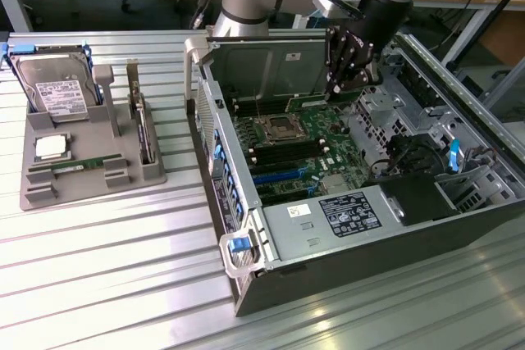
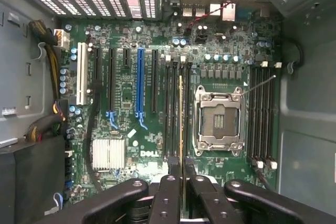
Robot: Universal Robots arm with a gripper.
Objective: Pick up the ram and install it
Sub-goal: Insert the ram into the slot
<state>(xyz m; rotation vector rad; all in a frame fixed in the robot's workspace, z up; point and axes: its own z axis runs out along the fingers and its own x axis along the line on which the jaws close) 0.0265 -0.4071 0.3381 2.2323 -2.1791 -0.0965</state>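
Observation:
My gripper (image 2: 181, 174) is shut on the ram (image 2: 181, 124), a thin stick seen edge-on, running out from between the black fingers (image 2: 169, 187). It hangs over the black memory slots (image 2: 172, 108) beside the empty processor socket (image 2: 218, 121) of the green motherboard (image 2: 126, 98); whether it touches a slot I cannot tell. In the exterior view the gripper (image 1: 346, 79) hovers inside the open computer case (image 1: 246, 227), above the board's far end. A second ram stick (image 1: 79, 166) stands on its long edge in the grey holder tray (image 1: 90, 190).
The tray at the exterior view's left also carries a big silver hard drive (image 1: 56, 92) and a square silver processor chip (image 1: 51, 147). More memory slots (image 2: 261, 114) lie on the socket's other side. A power supply (image 1: 349, 215) and cables (image 1: 410, 153) crowd the case.

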